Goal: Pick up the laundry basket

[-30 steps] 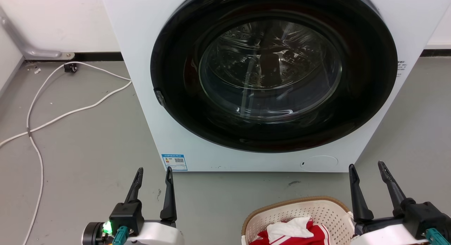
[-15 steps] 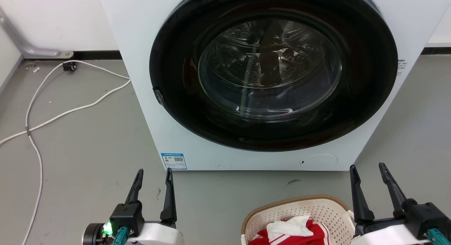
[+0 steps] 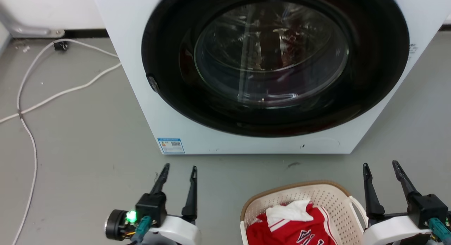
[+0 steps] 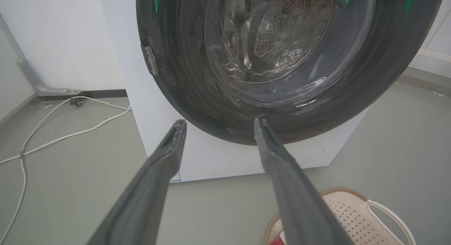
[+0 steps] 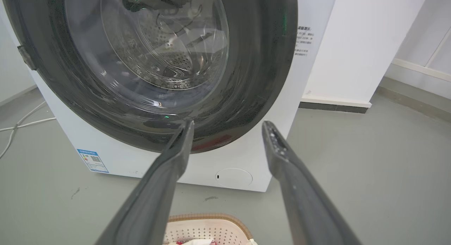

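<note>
Before the washer [image 3: 141,97], laundry basket [image 3: 331,202], near side cut off.

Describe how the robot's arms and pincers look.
The left pincer and right pincer each have two long dark tapering fingers on a black block and white rounded forearm. Teal connectors sit at both wrists; a green light glows on the left.

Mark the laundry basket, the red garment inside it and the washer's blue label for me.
laundry basket [image 3: 299,184]: head view, on its far brown rim.
red garment [image 3: 271,234]: head view, on its left red part.
blue label [image 3: 171,145]: head view, on the sticker's middle.
</note>
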You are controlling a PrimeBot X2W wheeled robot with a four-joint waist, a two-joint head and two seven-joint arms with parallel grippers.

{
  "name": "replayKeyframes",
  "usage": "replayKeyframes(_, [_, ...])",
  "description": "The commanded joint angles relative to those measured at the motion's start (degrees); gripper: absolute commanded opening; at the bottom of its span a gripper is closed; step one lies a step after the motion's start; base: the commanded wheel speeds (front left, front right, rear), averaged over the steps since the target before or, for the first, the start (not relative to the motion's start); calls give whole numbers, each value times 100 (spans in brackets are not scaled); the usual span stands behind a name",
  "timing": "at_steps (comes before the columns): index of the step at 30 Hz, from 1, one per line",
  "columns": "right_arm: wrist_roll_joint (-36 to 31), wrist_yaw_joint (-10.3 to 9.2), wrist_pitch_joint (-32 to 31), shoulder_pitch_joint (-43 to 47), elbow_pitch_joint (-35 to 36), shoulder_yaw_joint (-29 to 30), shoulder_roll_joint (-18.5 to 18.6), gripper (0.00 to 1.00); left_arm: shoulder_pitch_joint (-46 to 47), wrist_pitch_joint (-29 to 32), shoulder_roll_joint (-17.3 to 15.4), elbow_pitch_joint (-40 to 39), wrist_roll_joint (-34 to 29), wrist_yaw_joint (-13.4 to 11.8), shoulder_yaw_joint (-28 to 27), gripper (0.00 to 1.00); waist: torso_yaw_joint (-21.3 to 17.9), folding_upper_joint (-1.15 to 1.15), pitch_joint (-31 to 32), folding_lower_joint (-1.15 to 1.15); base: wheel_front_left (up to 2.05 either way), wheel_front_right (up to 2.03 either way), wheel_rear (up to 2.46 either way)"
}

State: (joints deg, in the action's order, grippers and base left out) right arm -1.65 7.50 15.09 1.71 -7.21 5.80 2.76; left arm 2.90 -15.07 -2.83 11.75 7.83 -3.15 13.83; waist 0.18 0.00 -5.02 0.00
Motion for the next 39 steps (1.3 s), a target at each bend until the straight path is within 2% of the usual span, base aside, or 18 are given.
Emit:
replayKeyframes(1, [-103,-2,12,-98,-87,45,22,100,100,-15,-10,124,44,31,62,100,-23,0,-186,0,0,0,0])
replayKeyframes(11, [-1093,-4,12,-840,-1187,818,20,100,976,-15,-10,1318,575,257,925,100,-138,0,-1100,0,0,0,0])
replayKeyframes(19, [-1533,-4,12,-1563,-2215,1177,295,100,1881,-16,-11,2701,1048,419,1724,100,-166,0,-1994,0,0,0,0])
replayKeyframes(29, [-2096,-4,12,-2524,-3385,1323,617,100,2838,71,-8,4080,1822,654,2644,100,-204,0,-3026,0,0,0,0])
replayKeyframes(39, [-2515,-4,12,-3317,-4479,1122,854,100,3316,261,-8,4517,2493,730,3317,100,-195,0,-3725,0,0,0,0])
